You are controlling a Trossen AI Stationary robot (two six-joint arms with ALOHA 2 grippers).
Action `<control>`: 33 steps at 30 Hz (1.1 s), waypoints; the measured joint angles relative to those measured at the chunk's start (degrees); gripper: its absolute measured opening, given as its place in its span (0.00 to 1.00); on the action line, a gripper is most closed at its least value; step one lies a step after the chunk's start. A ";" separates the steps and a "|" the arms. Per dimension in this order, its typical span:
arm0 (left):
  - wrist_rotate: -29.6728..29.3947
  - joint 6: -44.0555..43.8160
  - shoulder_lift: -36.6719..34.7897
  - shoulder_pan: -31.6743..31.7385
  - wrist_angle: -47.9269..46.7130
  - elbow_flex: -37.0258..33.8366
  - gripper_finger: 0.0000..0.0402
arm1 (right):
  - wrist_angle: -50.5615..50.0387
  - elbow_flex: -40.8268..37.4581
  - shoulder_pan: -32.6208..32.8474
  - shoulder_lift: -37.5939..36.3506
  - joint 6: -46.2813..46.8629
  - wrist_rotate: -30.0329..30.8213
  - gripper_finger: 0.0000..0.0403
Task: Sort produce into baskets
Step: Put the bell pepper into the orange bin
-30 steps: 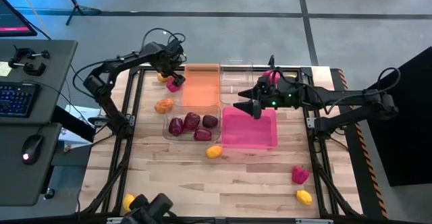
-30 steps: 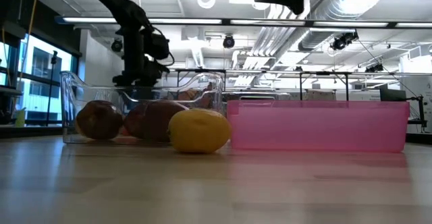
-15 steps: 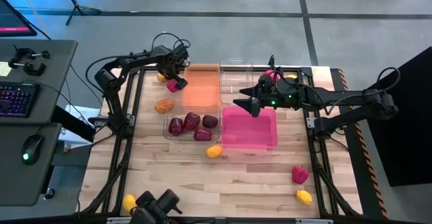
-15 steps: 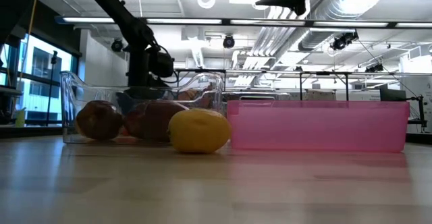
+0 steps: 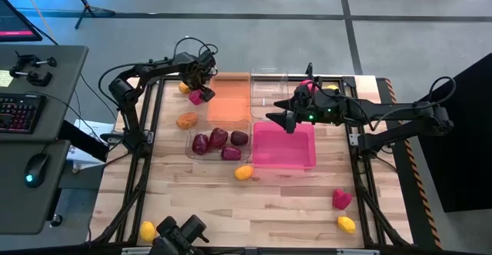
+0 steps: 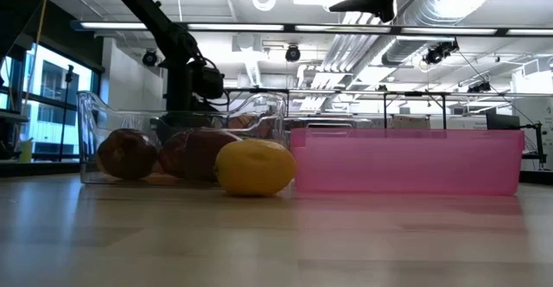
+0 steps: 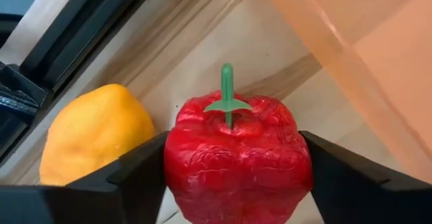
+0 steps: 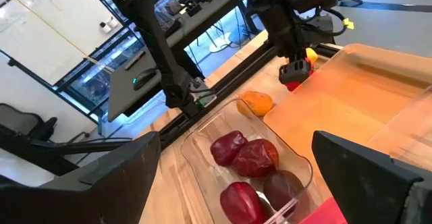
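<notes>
A red pepper [image 5: 197,96] with a green stem [image 7: 227,96] lies on the wooden table, just left of the orange basket [image 5: 229,97]. A yellow fruit [image 7: 94,140] sits beside it. My left gripper [image 7: 236,183] is shut on the pepper at the far left. My right gripper [image 5: 278,119] hangs open and empty above the far edge of the pink basket [image 5: 288,151]. A clear basket [image 5: 219,141] holds several maroon fruits. A yellow fruit [image 5: 244,172] lies by its near corner. My left gripper pinches the red pepper between its two fingers, one on each flank of the body [image 7: 177,163]. The fingers point almost straight down. The pepper sits on the table with its stem end toward the far edge.
A second clear basket [image 5: 269,94] stands right of the orange one. Loose on the table are an orange fruit [image 5: 186,120], a red pepper [image 5: 341,199] and a yellow fruit [image 5: 347,224] at the near right, and a yellow fruit [image 5: 146,229] at the near left.
My left gripper has come down at the red pepper beside the orange basket. The pepper has stayed where it was.
</notes>
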 joint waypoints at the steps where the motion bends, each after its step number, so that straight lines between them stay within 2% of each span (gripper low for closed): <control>1: -0.03 -0.25 0.00 0.00 -0.01 0.00 0.68 | -0.02 0.00 0.00 0.00 0.02 0.00 0.93; 7: -2.13 0.25 -1.95 0.00 -1.80 0.10 0.58 | 0.27 0.00 0.00 -0.01 -2.18 0.02 0.93; 13: -3.24 -0.18 -12.57 0.94 -1.31 2.37 0.58 | 1.98 -0.02 0.00 -0.71 -6.39 0.11 0.93; 17: 1.15 -4.65 -21.30 -0.02 3.24 2.84 0.59 | 2.52 0.00 0.00 -1.52 -11.03 0.31 0.93; 20: 3.59 -8.10 -24.88 -3.94 6.88 2.86 0.59 | 1.99 -0.02 0.00 -1.77 -13.08 1.23 0.93; 24: 2.42 -11.11 -24.46 -11.57 10.70 2.86 0.59 | 1.99 -0.02 0.00 -1.77 -15.72 1.77 0.93; 28: -0.45 -11.05 -19.61 -18.92 11.85 2.80 0.59 | 1.56 -0.02 0.01 -2.26 -18.05 1.77 0.93; 31: -4.13 -7.29 -16.51 -21.99 12.63 2.74 0.59 | -0.72 -0.02 0.36 -4.17 -18.51 1.80 0.93; 33: -4.47 -7.05 -15.01 -22.78 14.91 2.75 0.59 | -3.50 -0.02 0.39 -5.85 -18.45 1.90 0.93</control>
